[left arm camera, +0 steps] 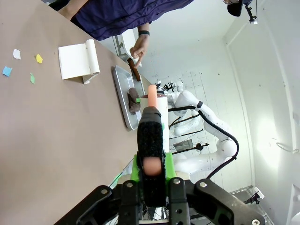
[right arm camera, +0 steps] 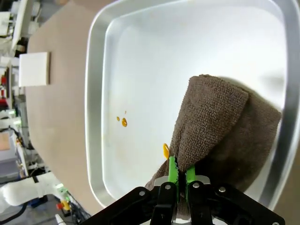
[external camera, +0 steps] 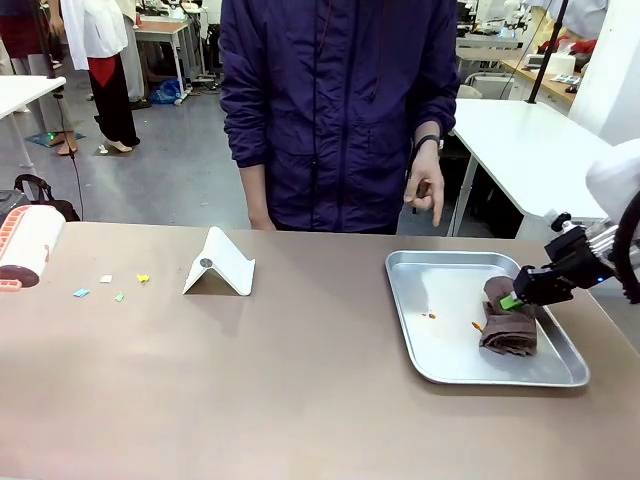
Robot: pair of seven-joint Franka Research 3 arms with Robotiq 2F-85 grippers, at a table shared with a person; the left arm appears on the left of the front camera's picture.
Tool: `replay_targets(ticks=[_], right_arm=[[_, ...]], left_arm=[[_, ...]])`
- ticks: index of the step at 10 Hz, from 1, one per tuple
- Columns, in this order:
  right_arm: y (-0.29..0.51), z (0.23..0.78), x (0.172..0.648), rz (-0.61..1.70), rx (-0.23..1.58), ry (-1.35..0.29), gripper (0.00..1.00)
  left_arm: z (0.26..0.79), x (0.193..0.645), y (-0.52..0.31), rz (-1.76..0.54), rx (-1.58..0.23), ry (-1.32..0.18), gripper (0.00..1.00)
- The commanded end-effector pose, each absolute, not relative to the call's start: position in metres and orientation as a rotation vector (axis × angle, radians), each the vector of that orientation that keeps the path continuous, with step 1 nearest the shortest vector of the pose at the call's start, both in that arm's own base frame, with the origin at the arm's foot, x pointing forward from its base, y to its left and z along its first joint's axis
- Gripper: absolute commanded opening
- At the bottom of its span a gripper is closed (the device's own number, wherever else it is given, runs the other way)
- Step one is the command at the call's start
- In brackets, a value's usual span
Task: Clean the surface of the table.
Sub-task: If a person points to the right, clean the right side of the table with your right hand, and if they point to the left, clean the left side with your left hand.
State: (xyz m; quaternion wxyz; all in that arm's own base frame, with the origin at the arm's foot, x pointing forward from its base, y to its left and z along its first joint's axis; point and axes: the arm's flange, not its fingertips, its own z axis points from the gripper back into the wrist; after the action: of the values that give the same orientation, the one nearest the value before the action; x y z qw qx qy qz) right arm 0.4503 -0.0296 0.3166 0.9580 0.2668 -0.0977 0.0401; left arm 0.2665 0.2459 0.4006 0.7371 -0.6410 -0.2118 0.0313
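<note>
On the worktop [external camera: 300, 380], paper scraps [external camera: 80, 293] lie unswept, so cleaning looks barely begun. The right claw [external camera: 513, 301] pinches a brown cloth [external camera: 510, 337] in the tray [external camera: 440, 345]; the left claw [left arm camera: 151, 169] grips a roller [left arm camera: 159, 101].

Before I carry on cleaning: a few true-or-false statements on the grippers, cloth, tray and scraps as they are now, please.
1. The right gripper is shut on the brown cloth. True.
2. The cloth lies on the bare table. False: it lies in the metal tray.
3. Coloured paper scraps lie on the table left of the white stand. True.
4. The left gripper is open and holds nothing. False: it is shut on a lint roller.
5. The tray is spotless. False: small orange bits lie in it.
</note>
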Motion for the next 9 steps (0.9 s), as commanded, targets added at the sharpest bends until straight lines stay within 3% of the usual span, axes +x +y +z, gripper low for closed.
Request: replay_targets(ticks=[1,9], right_arm=[[-0.020,0.307,0.461,0.114,0.542,-0.217,0.06],[0.036,0.295,0.466,0.239,0.626,-0.236,0.06]], left_arm=[[0.404,0.262,0.245,0.052,-1.416,-0.466,0.00],[0.404,0.262,0.245,0.052,-1.416,-0.466,0.00]])
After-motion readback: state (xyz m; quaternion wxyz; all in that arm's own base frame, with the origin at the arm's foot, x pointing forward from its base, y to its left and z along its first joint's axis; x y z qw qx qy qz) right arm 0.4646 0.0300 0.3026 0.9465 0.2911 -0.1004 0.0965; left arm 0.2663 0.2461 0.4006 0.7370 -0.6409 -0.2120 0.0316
